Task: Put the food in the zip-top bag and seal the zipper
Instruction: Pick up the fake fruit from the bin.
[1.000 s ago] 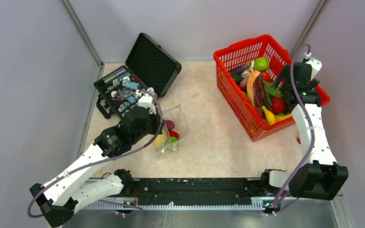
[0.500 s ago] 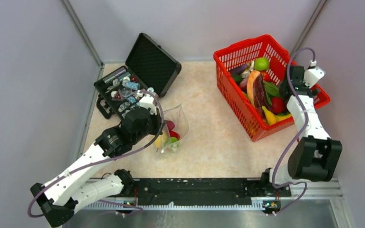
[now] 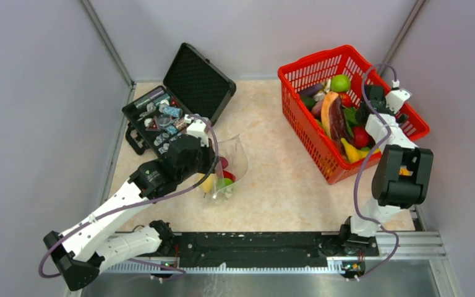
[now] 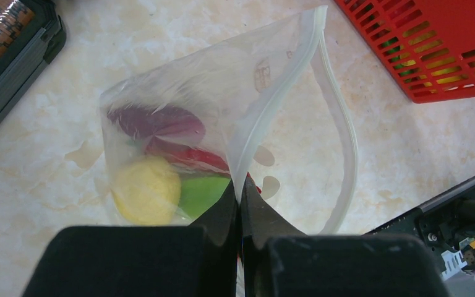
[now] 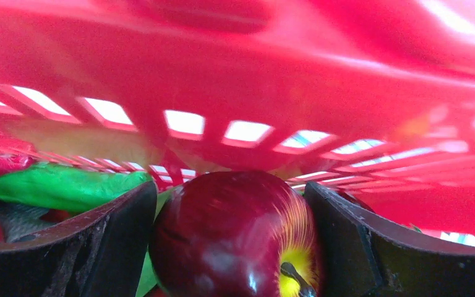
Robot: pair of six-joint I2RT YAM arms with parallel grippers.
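The clear zip-top bag (image 3: 230, 162) stands open left of the table's middle. It holds a purple piece (image 4: 158, 122), a red piece (image 4: 188, 154), a yellow fruit (image 4: 145, 190) and a green piece (image 4: 201, 193). My left gripper (image 4: 240, 197) is shut on the bag's near zipper strip (image 4: 281, 96); the other strip (image 4: 346, 136) bows away, so the mouth gapes. My right gripper (image 5: 230, 207) is down in the red basket (image 3: 297, 67). Its fingers are open on both sides of a dark red apple (image 5: 235, 238), which also shows in the top view (image 3: 362, 137).
The basket at the back right holds more toy food: a green lime (image 3: 341, 83), a yellow banana (image 3: 349, 150) and green pieces (image 5: 62, 185). An open black case (image 3: 179, 102) with metal parts lies at the back left, just behind my left arm.
My right arm folded in and swung its gripper down into the basket around the apple. My left gripper shifted slightly right and back with the bag edge.
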